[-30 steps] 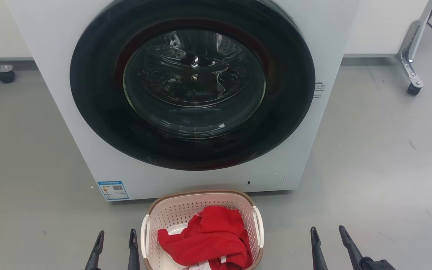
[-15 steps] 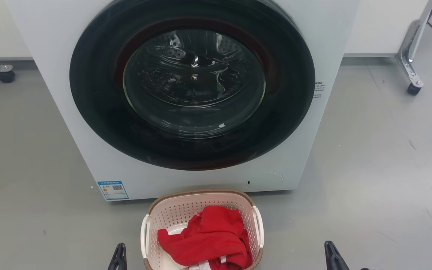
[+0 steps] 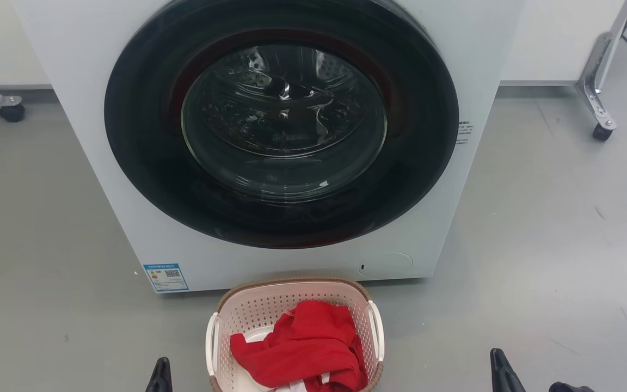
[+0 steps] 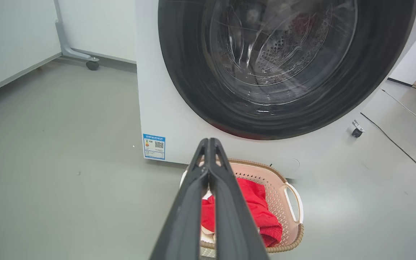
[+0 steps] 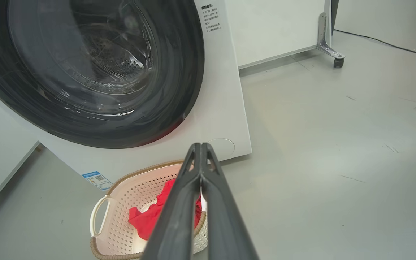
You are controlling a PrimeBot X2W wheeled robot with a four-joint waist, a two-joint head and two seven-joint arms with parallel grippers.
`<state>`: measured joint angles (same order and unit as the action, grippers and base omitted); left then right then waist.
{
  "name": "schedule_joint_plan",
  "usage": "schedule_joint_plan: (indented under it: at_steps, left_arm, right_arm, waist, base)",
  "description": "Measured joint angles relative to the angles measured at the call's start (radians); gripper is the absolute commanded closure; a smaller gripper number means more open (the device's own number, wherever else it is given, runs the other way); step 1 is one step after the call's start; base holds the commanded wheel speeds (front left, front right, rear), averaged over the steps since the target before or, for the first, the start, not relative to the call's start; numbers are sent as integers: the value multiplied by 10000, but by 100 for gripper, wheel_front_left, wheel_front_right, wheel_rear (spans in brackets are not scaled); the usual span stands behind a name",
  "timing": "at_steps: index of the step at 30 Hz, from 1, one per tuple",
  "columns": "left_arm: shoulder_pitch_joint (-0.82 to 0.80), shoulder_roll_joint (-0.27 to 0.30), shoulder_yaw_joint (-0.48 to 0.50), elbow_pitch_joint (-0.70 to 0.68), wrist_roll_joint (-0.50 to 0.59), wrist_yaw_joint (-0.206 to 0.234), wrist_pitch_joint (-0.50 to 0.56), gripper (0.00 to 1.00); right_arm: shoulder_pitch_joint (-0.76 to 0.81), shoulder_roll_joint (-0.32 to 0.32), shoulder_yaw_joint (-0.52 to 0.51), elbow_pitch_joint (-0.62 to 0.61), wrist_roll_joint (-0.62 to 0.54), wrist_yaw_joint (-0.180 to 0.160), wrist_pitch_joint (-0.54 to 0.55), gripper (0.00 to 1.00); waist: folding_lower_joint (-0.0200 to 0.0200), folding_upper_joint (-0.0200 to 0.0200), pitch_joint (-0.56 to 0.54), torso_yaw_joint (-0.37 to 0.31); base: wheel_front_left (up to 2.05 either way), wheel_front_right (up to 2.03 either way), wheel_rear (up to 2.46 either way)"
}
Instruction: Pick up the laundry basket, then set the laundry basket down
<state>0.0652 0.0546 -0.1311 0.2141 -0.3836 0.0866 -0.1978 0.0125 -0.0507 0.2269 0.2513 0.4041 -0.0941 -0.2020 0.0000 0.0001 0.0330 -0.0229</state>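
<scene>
Left gripper [image 4: 209, 143] and right gripper [image 5: 200, 147], pinched closed and empty, flank the perforated laundry basket [image 3: 259, 310] holding red cloth [image 3: 302, 348] before a glossy washer [image 3: 101, 163].

A white front-loading washing machine [image 3: 292, 264] with a round dark glass door [image 3: 283, 120] fills the upper centre. Crumpled red cloth [image 3: 302, 348] sits bottom centre, grey floor [image 3: 553, 245] around.

On floor [image 3: 536, 245]: laundry basket [image 3: 259, 313] just before washer [image 3: 283, 125], red cloth [image 3: 302, 348] inside; left gripper [image 3: 160, 375] tip near its left side; right gripper [image 3: 501, 373] tip well apart rightward.
</scene>
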Motion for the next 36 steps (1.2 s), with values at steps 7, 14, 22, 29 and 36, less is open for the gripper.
schedule_joint_plan:
  at_steps: [7, 14, 22, 29, 36]
  left_arm:
    - [-85, -4, 209, 75, -1080, -174, 311, 100]
    - [-212, -8, 368, 117, -1927, -336, 556, 100]
    - [-294, -13, 587, 205, -3120, -533, 848, 100]
    - [-437, -19, 771, 270, -4159, -702, 1106, 100]
    - [-570, -25, 957, 351, -5110, -878, 1404, 100]
  right_arm:
    - [-45, 12, -318, 50, 1062, 199, 336, 100]
    - [-89, 21, -589, 81, 1910, 334, 581, 100]
    - [-241, 29, -940, 119, 3078, 516, 880, 100]
    - [-261, 35, -1241, 151, 4088, 731, 1151, 100]
    - [-412, 40, -1546, 194, 5072, 884, 1409, 100]
  waist:
    - [0, 0, -28, 20]
    - [0, 0, -51, 37]
    - [0, 0, -81, 58]
    - [0, 0, -108, 78]
    - [0, 0, -134, 97]
  base:
    - [0, 0, 0]
    - [0, 0, 0]
    - [0, 0, 0]
    - [0, 0, 0]
    - [0, 0, 0]
